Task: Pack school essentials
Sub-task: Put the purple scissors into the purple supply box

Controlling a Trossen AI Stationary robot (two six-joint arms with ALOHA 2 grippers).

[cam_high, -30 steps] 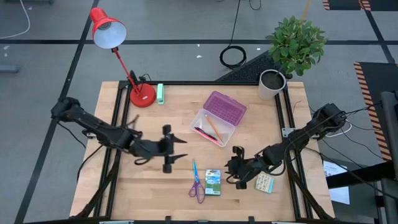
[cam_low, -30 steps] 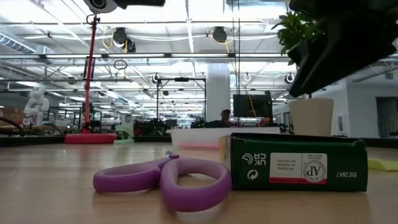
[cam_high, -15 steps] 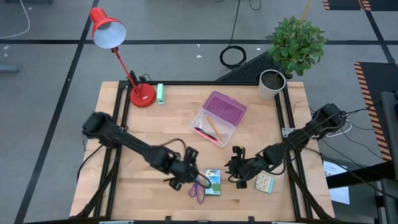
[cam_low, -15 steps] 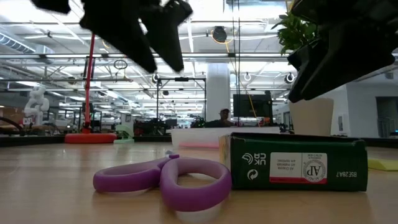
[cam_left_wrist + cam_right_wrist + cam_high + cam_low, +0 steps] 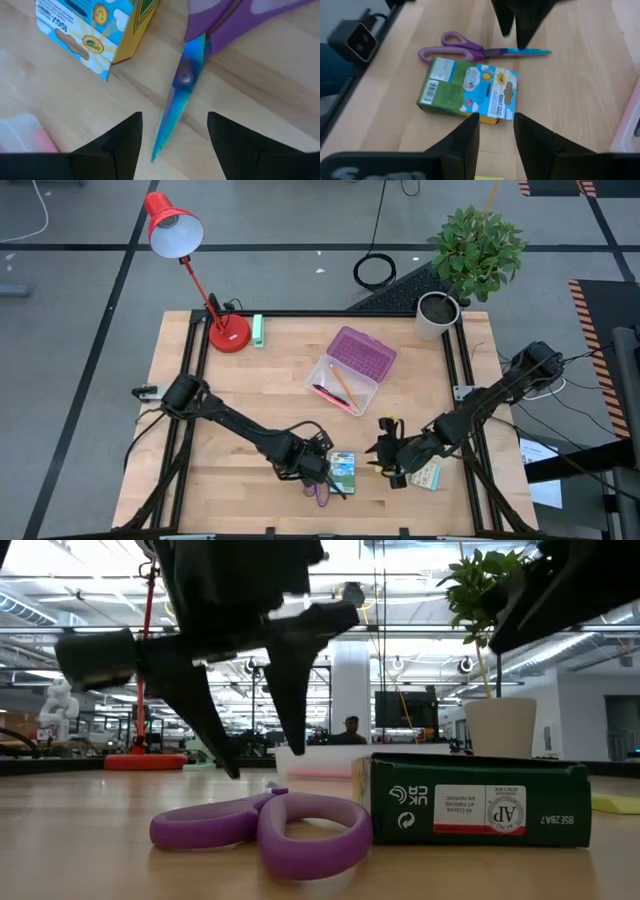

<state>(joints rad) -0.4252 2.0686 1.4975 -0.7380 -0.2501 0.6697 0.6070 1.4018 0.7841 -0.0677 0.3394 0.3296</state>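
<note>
Left end effector (image 5: 172, 137) open, empty, straddling scissors (image 5: 187, 75) blades, beside crayon box (image 5: 90, 32)

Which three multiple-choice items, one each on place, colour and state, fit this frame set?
1. The crayon box lies:
A. beside the scissors
B. inside the clear case
C. under the lamp

2. The scissors' handles are:
A. red
B. purple
C. black

3. The left gripper is:
A. shut on the box
B. open over the scissors' blades
C. parked at the plant

Key: 1 A, box and scissors lie side by side near the front edge. 2 B, purple in the low view. 3 B, its fingers stand spread either side of the blade.
</note>
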